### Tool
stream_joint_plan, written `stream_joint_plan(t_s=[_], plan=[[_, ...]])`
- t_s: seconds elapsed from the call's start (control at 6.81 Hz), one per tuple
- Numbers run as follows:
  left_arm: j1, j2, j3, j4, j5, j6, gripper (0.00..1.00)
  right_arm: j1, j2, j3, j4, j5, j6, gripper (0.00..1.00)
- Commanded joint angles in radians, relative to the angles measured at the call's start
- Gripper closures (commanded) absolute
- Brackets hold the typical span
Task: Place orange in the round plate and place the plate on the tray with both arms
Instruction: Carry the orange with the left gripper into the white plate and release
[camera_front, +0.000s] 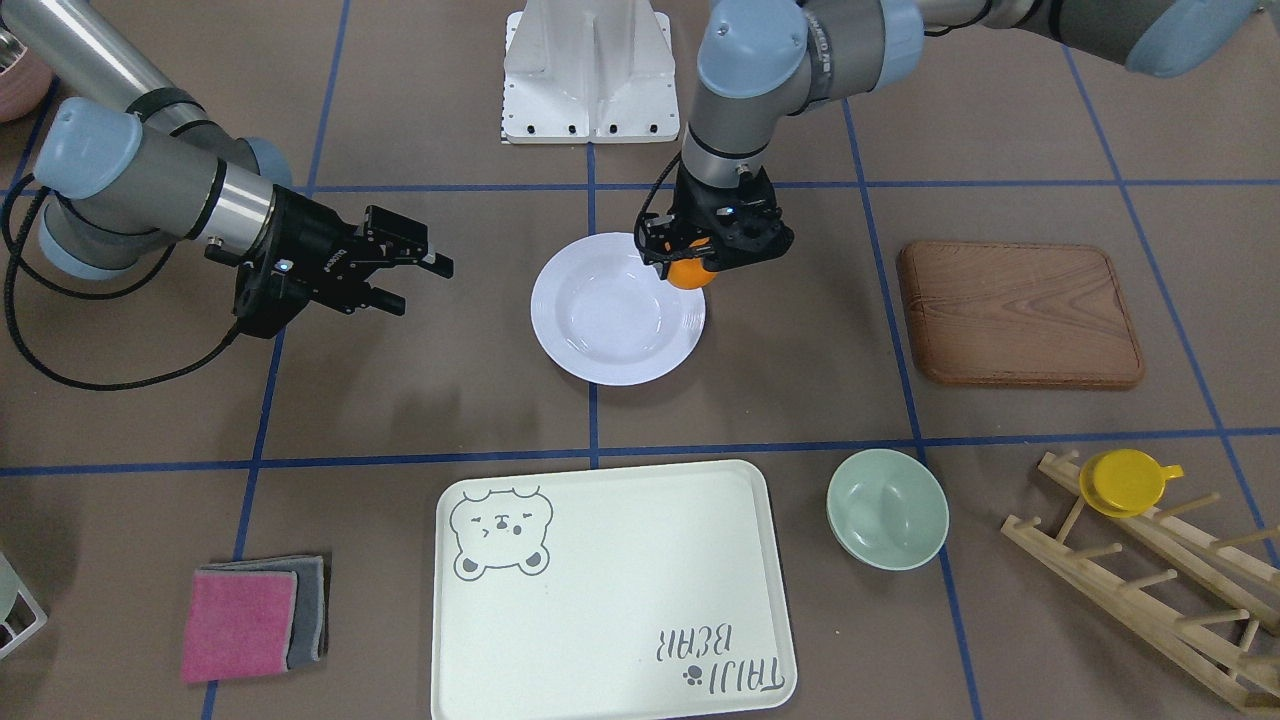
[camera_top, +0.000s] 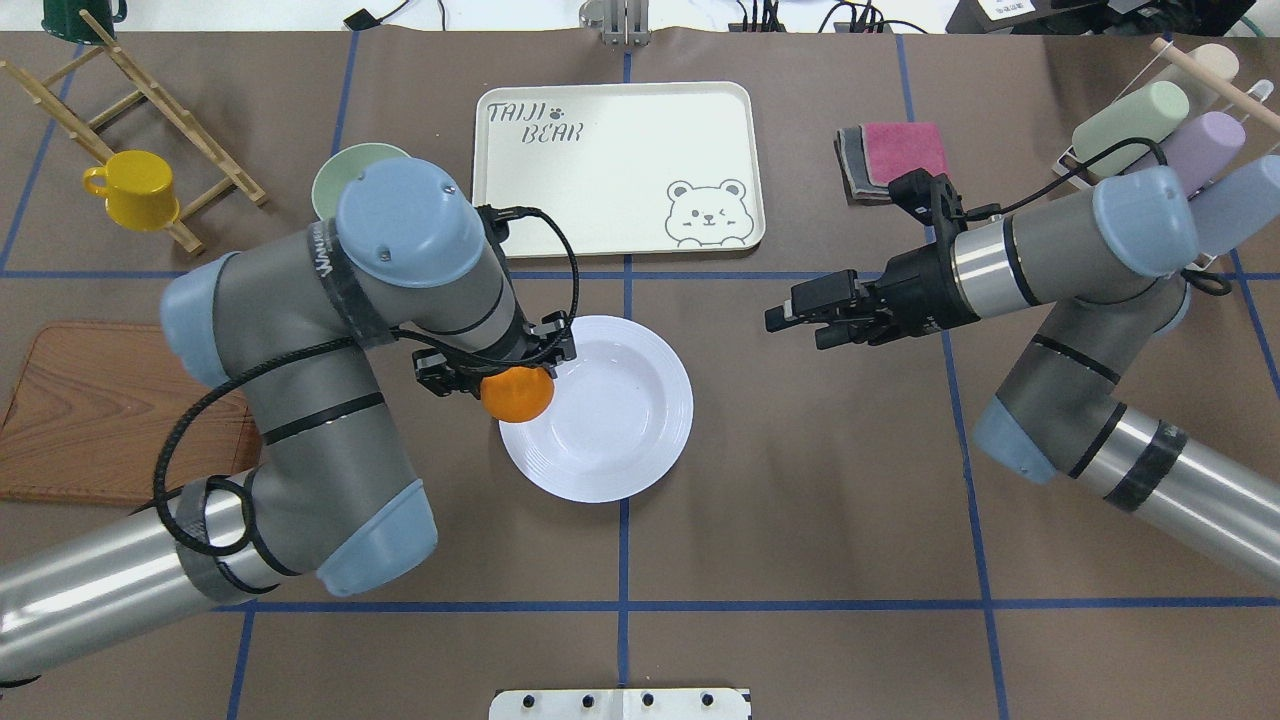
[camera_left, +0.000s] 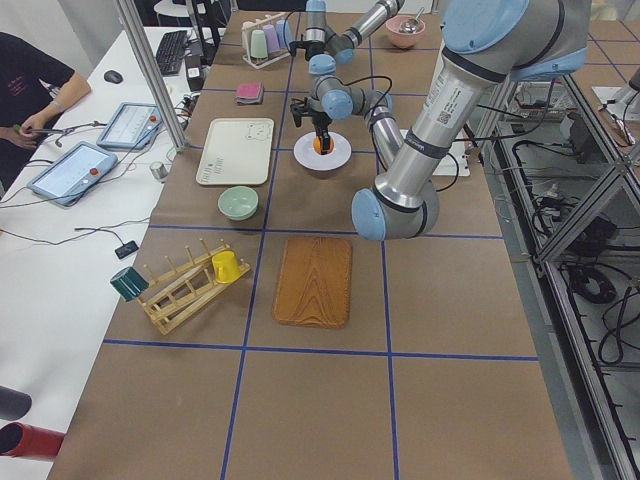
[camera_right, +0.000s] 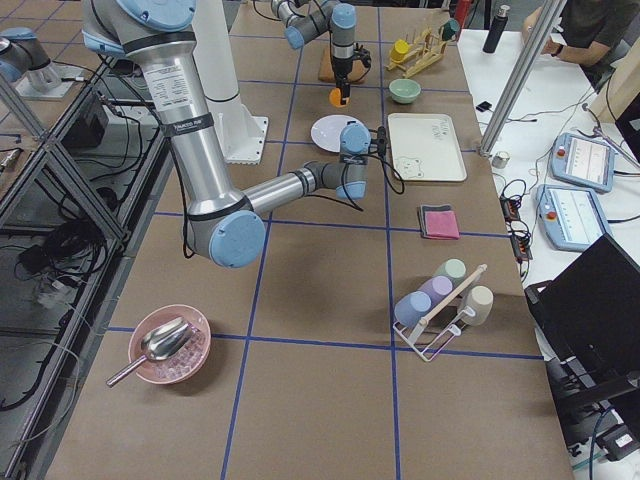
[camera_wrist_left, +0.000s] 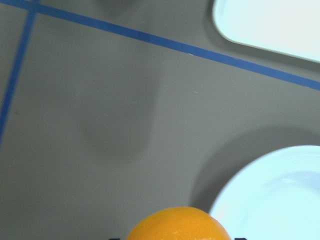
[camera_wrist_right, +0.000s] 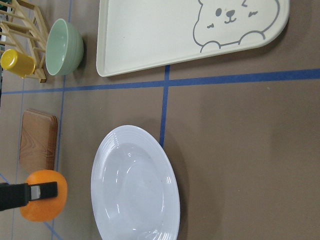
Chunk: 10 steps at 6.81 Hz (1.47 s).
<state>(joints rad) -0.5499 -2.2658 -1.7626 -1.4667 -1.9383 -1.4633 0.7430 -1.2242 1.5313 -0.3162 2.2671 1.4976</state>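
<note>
The orange (camera_top: 517, 394) hangs in my left gripper (camera_top: 497, 378), which is shut on it, above the left rim of the round plate (camera_top: 610, 420). From across the table the orange (camera_front: 688, 272) sits over the plate's (camera_front: 610, 315) edge, held by the left gripper (camera_front: 700, 255). The white plate lies empty mid-table. The cream bear tray (camera_top: 615, 165) lies beyond it, bare. My right gripper (camera_top: 800, 318) hovers open to the plate's right, apart from it. The right wrist view shows the orange (camera_wrist_right: 42, 202), plate (camera_wrist_right: 135, 187) and tray (camera_wrist_right: 165, 35).
A pale green bowl (camera_top: 345, 175) sits left of the tray. A wooden board (camera_top: 90, 410) lies at the left edge, a rack with a yellow cup (camera_top: 135, 190) behind it. Folded cloths (camera_top: 890, 155) and a cup rack (camera_top: 1160, 120) stand at the right.
</note>
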Motion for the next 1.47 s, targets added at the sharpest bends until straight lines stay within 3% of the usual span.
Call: stream_joint_plan(t_s=[0.0, 0.15, 0.29, 0.44, 0.88, 1.03, 1.17, 1.32], plan=[[0.037, -0.046, 0.061, -0.032, 0.034, -0.019, 0.27, -0.098, -0.004, 0.000, 0.057, -0.134, 0.065, 0.00], [0.038, -0.047, 0.061, -0.040, 0.035, -0.019, 0.24, -0.152, -0.008, -0.005, 0.110, -0.218, 0.108, 0.00], [0.038, -0.049, 0.060, -0.041, 0.035, -0.017, 0.17, -0.180, -0.008, -0.007, 0.120, -0.245, 0.108, 0.00], [0.038, -0.049, 0.060, -0.043, 0.038, -0.014, 0.02, -0.207, -0.014, -0.010, 0.138, -0.286, 0.107, 0.00], [0.013, -0.043, 0.049, -0.054, 0.051, -0.003, 0.01, -0.225, -0.015, -0.031, 0.184, -0.310, 0.098, 0.00], [-0.020, -0.026, 0.034, -0.047, 0.048, 0.017, 0.01, -0.225, -0.009, -0.080, 0.259, -0.311, 0.092, 0.00], [-0.050, 0.050, -0.042, -0.040, 0.045, 0.125, 0.01, -0.225, -0.002, -0.106, 0.290, -0.332, 0.084, 0.00], [-0.085, 0.110, -0.099, -0.040, 0.042, 0.211, 0.01, -0.234, 0.003, -0.108, 0.289, -0.365, 0.082, 0.07]])
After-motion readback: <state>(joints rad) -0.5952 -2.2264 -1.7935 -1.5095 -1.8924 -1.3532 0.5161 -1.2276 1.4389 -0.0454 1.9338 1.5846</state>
